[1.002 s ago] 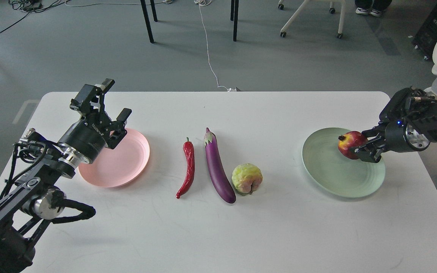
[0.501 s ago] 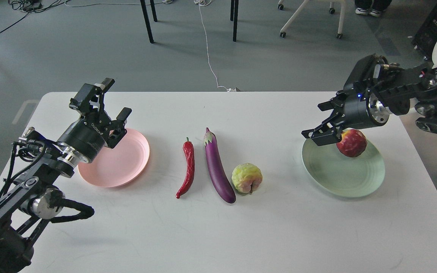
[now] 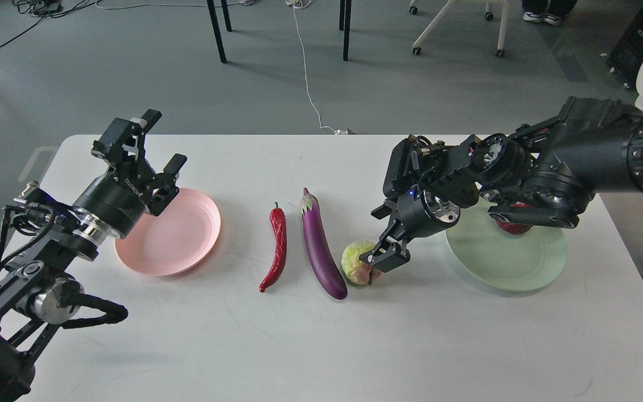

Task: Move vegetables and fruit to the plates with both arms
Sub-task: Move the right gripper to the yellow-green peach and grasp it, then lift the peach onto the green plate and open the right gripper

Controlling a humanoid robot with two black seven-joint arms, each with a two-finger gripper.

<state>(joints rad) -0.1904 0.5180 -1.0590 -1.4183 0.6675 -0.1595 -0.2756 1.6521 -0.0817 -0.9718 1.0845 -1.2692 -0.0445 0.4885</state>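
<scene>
White table (image 3: pixel 310 335): right tool (image 3: pixel 384 252), jaws unclear, now at yellow-green fruit (image 3: pixel 356 261); left tool (image 3: pixel 153 146) apart.

On the white tabletop (image 3: pixel 321 346), the right gripper (image 3: pixel 384 258) reaches down at the yellow-green fruit (image 3: pixel 356 260), beside the eggplant (image 3: pixel 320 245) and chili pepper (image 3: pixel 277 245). The pomegranate (image 3: pixel 514 226) sits on the mint green plate (image 3: pixel 508 262). The left gripper (image 3: pixel 151 146) hangs spread above the pink plate (image 3: pixel 179 237).

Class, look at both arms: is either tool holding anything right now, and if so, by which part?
Nothing is clearly held. The left tool hangs open and empty; the right tool is at the yellow-green fruit, but any hold cannot be told.
</scene>
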